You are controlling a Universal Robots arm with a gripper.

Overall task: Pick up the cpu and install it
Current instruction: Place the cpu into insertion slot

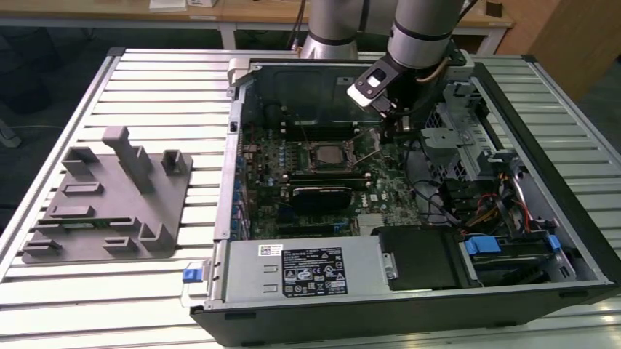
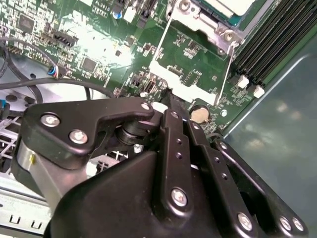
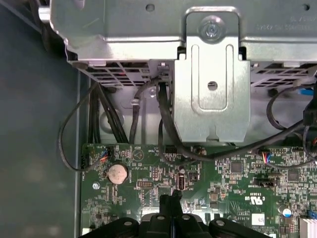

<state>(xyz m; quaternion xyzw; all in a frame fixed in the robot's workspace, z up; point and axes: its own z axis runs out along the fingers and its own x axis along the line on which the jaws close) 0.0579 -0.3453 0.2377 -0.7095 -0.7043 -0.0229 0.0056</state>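
A: Where does everything stand, taking the socket as our reference?

B: The computer case lies open on its side, and the socket is near the middle of the motherboard inside it. The gripper hangs low over the board, just beside the socket toward the exterior view's right.

A: And the fingers?

B: In the first wrist view they are pressed together, and I see nothing between them. In the second wrist view the tip is very near the hinged metal plate of the socket, which stands raised. I cannot tell if it touches it.

A: The cpu?

B: The cpu lies flat inside the socket, with its silver top uncovered.

A: What could go wrong?

B: I think the plate is the main danger. A push from the closed tip could drop it hard on the chip or move the chip out of its seat. Also the tip is close to small parts and the coin battery beside the socket, so going lower could scrape them.
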